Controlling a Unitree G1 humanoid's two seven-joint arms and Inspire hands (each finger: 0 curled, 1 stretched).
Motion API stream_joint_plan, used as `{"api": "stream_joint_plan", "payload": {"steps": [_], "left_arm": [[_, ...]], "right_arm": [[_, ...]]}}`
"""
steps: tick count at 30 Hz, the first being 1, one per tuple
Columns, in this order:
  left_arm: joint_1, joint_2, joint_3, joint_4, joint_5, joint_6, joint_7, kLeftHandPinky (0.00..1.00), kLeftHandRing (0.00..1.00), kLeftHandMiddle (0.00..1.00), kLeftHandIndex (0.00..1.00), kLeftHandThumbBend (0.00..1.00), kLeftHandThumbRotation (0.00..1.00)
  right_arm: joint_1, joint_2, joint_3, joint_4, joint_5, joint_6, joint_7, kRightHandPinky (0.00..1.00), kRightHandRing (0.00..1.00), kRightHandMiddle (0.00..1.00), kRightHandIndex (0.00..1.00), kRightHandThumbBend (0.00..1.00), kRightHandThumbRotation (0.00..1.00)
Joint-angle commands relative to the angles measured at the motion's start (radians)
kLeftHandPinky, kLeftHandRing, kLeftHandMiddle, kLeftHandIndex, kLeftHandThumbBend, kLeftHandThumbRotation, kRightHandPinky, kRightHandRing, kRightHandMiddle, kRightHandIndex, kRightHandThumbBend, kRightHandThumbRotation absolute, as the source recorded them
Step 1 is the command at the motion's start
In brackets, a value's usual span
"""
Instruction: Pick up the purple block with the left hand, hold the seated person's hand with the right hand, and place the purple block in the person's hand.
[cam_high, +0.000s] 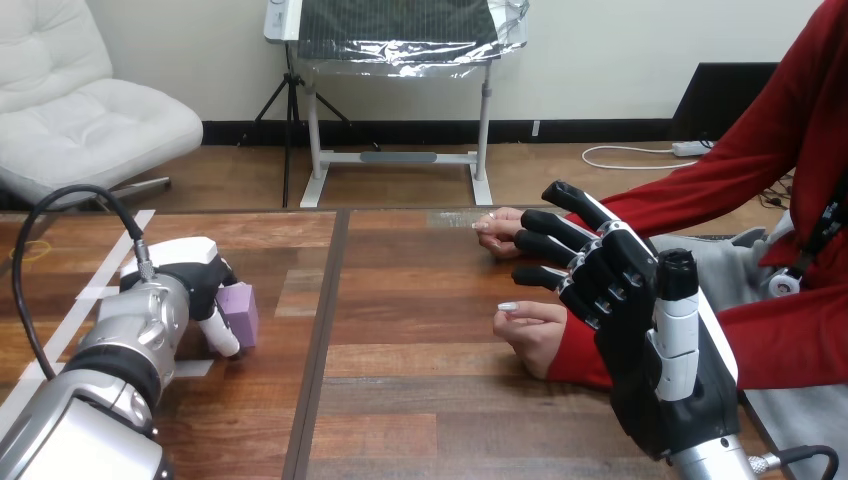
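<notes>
purple block (240, 312) | left hand (190, 277) low, fingers open at it | right hand (640, 340) raised, fingers spread, empty

The bench (420, 390) is made of brown wooden planks running left to right. A dark seam (318, 330) crosses it from the far edge to the near edge, left of the middle. Strips of white tape (98, 292) lie flat on its left part. The purple block (241, 312) sits on the planks between the tape and the seam. On the right half, well apart from the block, the person's far hand (503, 232) rests near the back edge, and the person's near hand (530, 335) rests curled, closer in.
</notes>
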Motion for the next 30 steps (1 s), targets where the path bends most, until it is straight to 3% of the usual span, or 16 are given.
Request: {"api": "stream_joint_plan", "payload": {"steps": [1, 30], "left_arm": [[-0.083, 0.022, -0.020, -0.010, 0.019, -0.008, 0.018, 0.88, 0.89, 0.87, 0.86, 0.60, 0.04], [-0.080, 0.007, -0.034, -0.009, 0.005, 0.021, 0.003, 0.88, 0.87, 0.86, 0.83, 0.59, 0.08]], "right_arm": [[-0.058, -0.009, -0.006, -0.021, 0.018, -0.003, 0.003, 0.70, 0.81, 0.80, 0.86, 0.83, 0.96], [-0.056, -0.009, -0.005, -0.026, 0.015, -0.004, 0.002, 0.71, 0.81, 0.81, 0.85, 0.83, 0.96]]}}
